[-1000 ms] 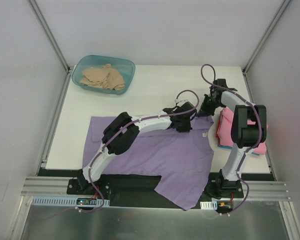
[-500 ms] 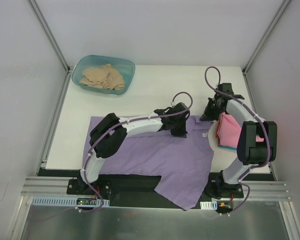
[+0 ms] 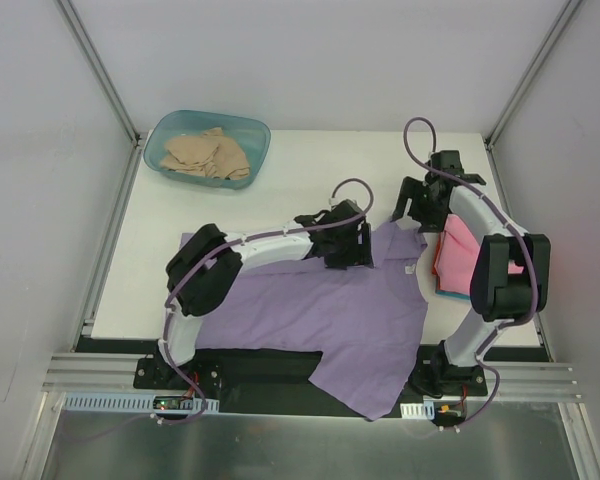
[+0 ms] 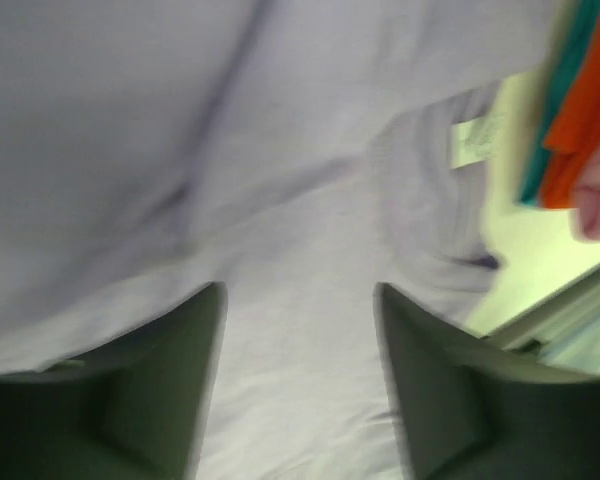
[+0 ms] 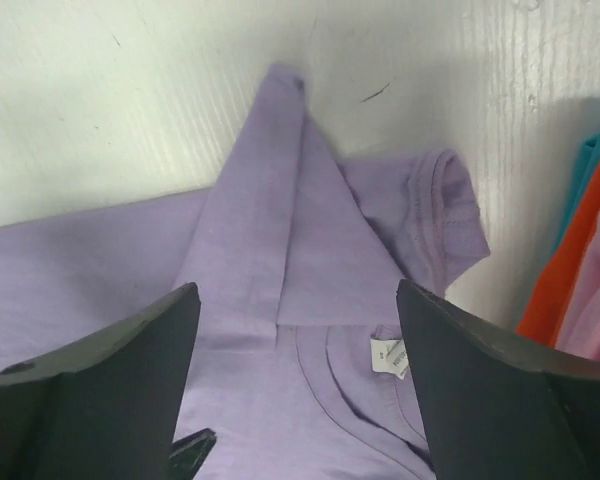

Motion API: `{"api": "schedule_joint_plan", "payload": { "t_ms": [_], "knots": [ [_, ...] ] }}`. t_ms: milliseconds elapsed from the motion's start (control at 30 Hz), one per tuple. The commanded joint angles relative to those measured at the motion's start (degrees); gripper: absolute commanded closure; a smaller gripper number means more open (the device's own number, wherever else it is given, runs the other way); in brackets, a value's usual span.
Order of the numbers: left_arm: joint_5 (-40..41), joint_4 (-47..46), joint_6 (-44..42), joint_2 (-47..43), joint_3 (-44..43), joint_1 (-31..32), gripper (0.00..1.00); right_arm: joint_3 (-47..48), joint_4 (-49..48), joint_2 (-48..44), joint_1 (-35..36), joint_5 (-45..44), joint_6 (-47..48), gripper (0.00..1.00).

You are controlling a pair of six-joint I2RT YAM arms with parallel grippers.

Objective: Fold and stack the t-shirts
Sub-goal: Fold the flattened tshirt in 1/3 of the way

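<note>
Lavender t-shirt lay spread on the table, a sleeve hanging over the near edge; left wrist view blurred. Left gripper open, low over the cloth. Right gripper open above the collar, empty. Pink t-shirt folded at right; tan t-shirt in the teal tub.

The spread t-shirt is plain lavender with a white neck label. The folded shirt is pink, over orange and teal layers. A tan shirt fills the translucent teal tub, seemingly unpatterned.
</note>
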State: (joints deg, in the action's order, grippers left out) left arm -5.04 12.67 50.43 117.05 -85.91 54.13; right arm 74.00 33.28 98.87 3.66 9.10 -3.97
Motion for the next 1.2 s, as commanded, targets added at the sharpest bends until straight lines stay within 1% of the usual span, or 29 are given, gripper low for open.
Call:
{"api": "schedule_joint_plan", "payload": {
  "t_ms": [0, 33, 67, 100, 133, 200, 233, 267, 300, 333, 367, 433, 533, 567, 600, 633, 733, 867, 900, 1000, 1067, 1100, 1133, 1167],
  "knots": [
    [6.7, -0.1, -2.9, -11.5, 5.1, -1.6, 0.15, 1.7, 2.4, -4.5, 2.7, -5.3, 3.1, 0.13],
    [7.8, -0.2, -3.3, -14.9, 7.7, -1.9, 0.09, 0.9, 2.5, -5.8, 3.4, -5.5, 3.2, 0.12],
    [9.8, -0.2, -4.1, -16.7, 9.1, -2.2, 0.01, -0.3, 2.1, -6.8, 4.2, -5.9, 3.2, 0.12],
    [10.7, -0.2, -4.5, -18.3, 10.7, -2.6, 0.01, -2.9, 2.0, -8.2, 6.0, -6.0, 2.9, 0.12],
    [11.4, -0.2, -4.6, -21.8, 14.1, -3.0, 0.01, -4.4, 2.0, -10.3, 7.0, -6.2, 2.5, 0.11],
    [12.2, -0.2, -4.6, -25.2, 17.9, -5.7, 0.01, -8.4, 1.8, -11.9, 9.8, -6.7, 1.2, 0.11],
    [12.4, -0.2, -4.6, -28.5, 22.1, -6.7, 0.01, -9.5, 1.6, -13.0, 10.7, -7.0, -0.3, 0.11],
    [12.6, -0.2, -4.2, -30.0, 24.4, -9.5, 0.01, -10.6, 1.2, -13.4, 11.4, -7.3, -1.1, 0.12],
    [12.9, -0.2, -4.0, -31.6, 26.6, -10.8, 0.01, -11.8, 0.8, -13.7, 12.9, -7.3, -2.1, 0.12],
    [13.1, -0.2, -3.9, -34.3, 30.8, -12.5, 0.01, -13.4, 0.3, -13.9, 13.6, -7.2, -3.6, 0.13],
    [13.1, -0.2, -3.3, -35.7, 32.9, -15.4, 0.01, -14.3, -1.0, -13.9, 14.3, -6.8, -4.2, 0.14],
    [13.7, -0.2, -3.2, -39.1, 38.2, -18.6, 0.01, -15.4, -2.2, -13.3, 15.6, -6.8, -5.3, 0.17],
    [14.9, -0.4, -3.8, -42.4, 43.0, -23.6, 0.01, -15.3, -3.3, -10.4, 15.9, -8.3, -7.2, 0.21],
    [14.8, -0.4, -3.9, -43.0, 43.8, -24.9, 0.01, -15.0, -4.0, -9.4, 15.9, -8.7, -7.9, 0.24],
    [14.9, -0.5, -4.0, -43.6, 44.6, -26.5, 0.01, -14.7, -4.5, -7.7, 15.9, -8.7, -8.2, 0.30],
    [15.2, -0.8, -4.0, -44.2, 45.7, -27.3, 0.01, -14.5, -4.9, -6.6, 15.9, -8.4, -8.5, 0.33],
    [15.8, -1.4, -4.4, -43.6, 47.0, -30.1, 0.01, -13.3, -5.8, -2.8, 15.9, -8.7, -10.3, 0.38],
    [13.8, -1.8, -4.0, -41.5, 47.5, -33.0, 0.01, -12.4, -5.9, -0.2, 15.9, -8.2, -11.7, 0.46],
    [13.7, -1.9, -4.0, -41.2, 47.6, -33.4, 0.01, -12.2, -5.9, 0.0, 16.0, -8.1, -11.7, 0.53],
    [14.0, -2.2, -3.9, -40.5, 48.4, -34.1, 0.01, -12.2, -5.8, -0.3, 16.3, -8.5, -12.3, 0.62],
    [14.1, -2.3, -3.9, -40.3, 48.6, -34.6, 0.01, -12.4, -5.2, -1.0, 16.5, -8.8, -12.6, 0.64],
    [14.1, -2.3, -4.0, -40.2, 48.8, -34.9, 0.01, -12.4, -4.8, -1.2, 16.5, -8.8, -12.9, 0.67],
    [14.2, -2.3, -4.2, -40.3, 48.9, -35.0, 0.01, -12.1, -3.7, -1.4, 16.6, -11.0, -12.9, 0.67],
    [14.3, -2.3, -4.4, -40.3, 49.0, -35.1, 0.01, -12.1, -3.2, -1.7, 16.6, -11.5, -13.0, 0.67]
  ]
}}
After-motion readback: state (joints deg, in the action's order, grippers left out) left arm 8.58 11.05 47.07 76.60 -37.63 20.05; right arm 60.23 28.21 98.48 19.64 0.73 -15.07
